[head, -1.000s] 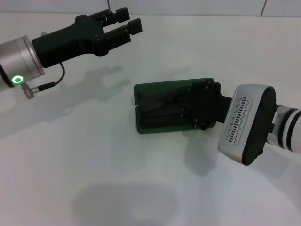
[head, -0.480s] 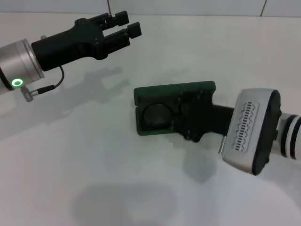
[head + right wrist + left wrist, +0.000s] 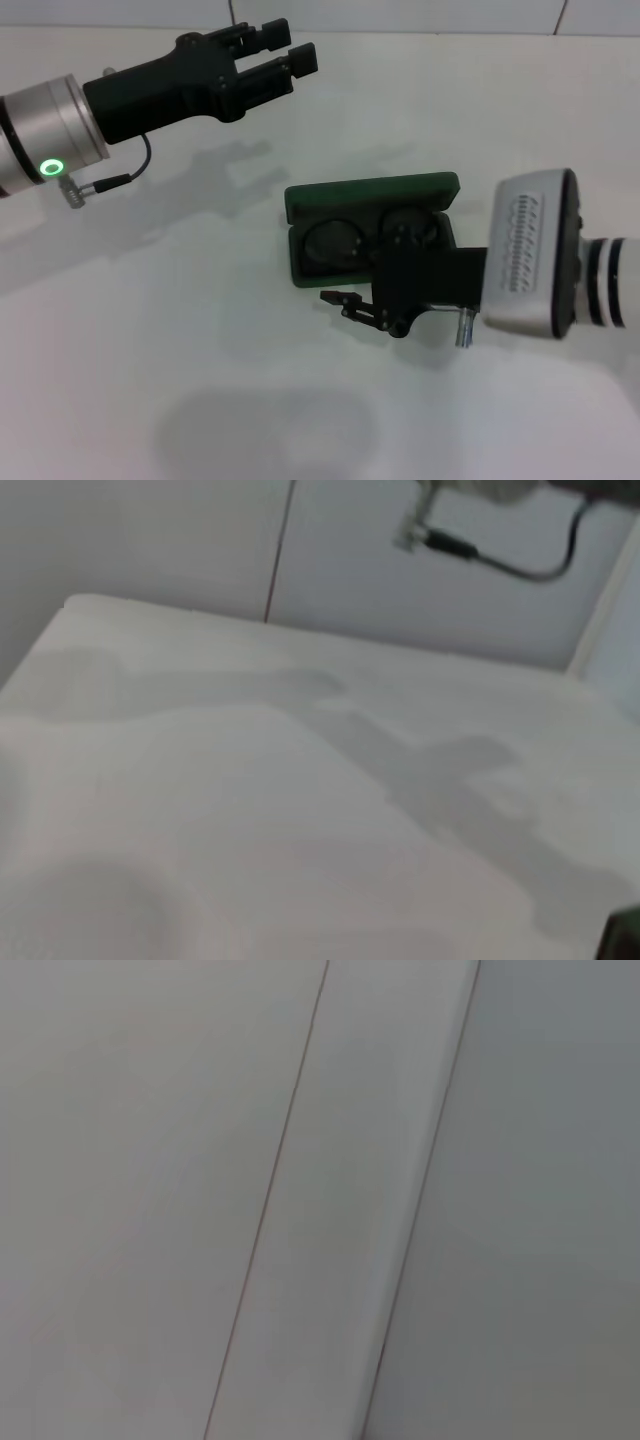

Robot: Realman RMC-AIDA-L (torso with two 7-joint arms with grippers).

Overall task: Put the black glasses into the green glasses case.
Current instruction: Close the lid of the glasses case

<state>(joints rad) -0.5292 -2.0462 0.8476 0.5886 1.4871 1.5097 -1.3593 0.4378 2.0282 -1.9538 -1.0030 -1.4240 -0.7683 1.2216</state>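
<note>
The green glasses case [image 3: 370,190] lies open in the middle of the white table, its lid toward the back. The black glasses [image 3: 335,245] lie inside it, both round lenses showing against the dark lining. My right gripper [image 3: 350,306] hovers just in front of the case's front edge, its slim fingertips [image 3: 333,296] a little apart with nothing between them. My left gripper [image 3: 282,55] is open and empty, held in the air at the back left, well away from the case. Neither wrist view shows the glasses, and only a dark corner of the case shows at the bottom right of the right one.
The white table [image 3: 200,350] stretches wide to the front and left. A pale wall runs along its back edge [image 3: 420,25]. The right wrist view shows bare tabletop [image 3: 250,810], the wall, and the left arm's cable [image 3: 510,565] farther off.
My right gripper has pulled back out of the case toward the front, uncovering the glasses lying inside. My left gripper has drifted slightly right.
</note>
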